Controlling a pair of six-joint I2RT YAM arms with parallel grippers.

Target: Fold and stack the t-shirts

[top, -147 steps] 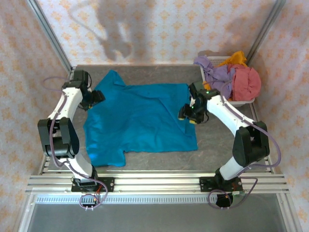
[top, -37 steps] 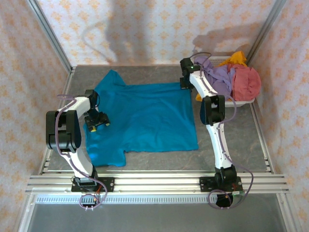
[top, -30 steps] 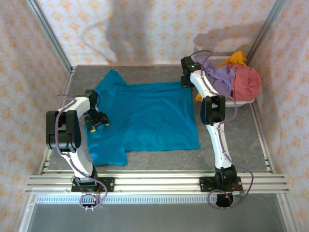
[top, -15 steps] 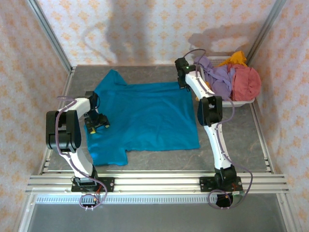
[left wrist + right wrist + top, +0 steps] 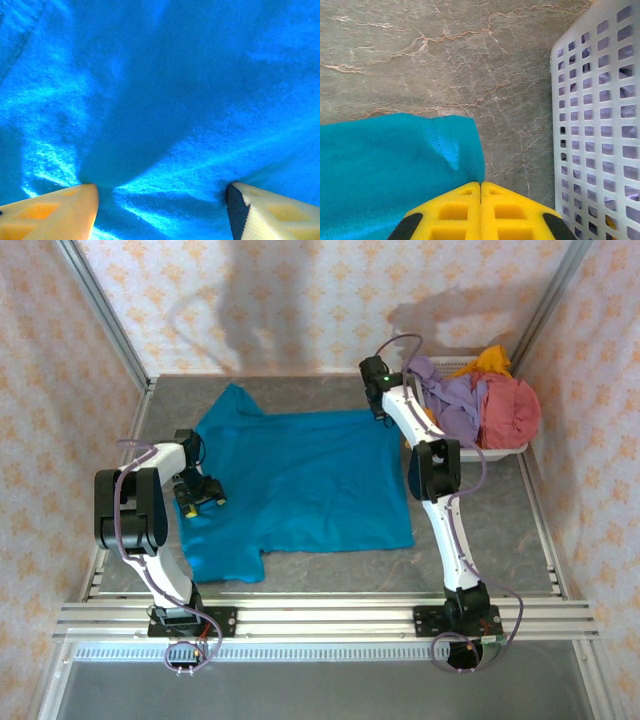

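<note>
Tee (image 5: 300,480) corner pinched, R gripper (image 5: 481,185); L gripper (image 5: 162,192) wide.

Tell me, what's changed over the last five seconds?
The right fingers reached away to the teal shirt's far right corner and are now shut on it. The left fingers came nearer along the shirt's left side and rest open on the cloth. The shirt barely shifted; the basket and its pile stayed put.
</note>
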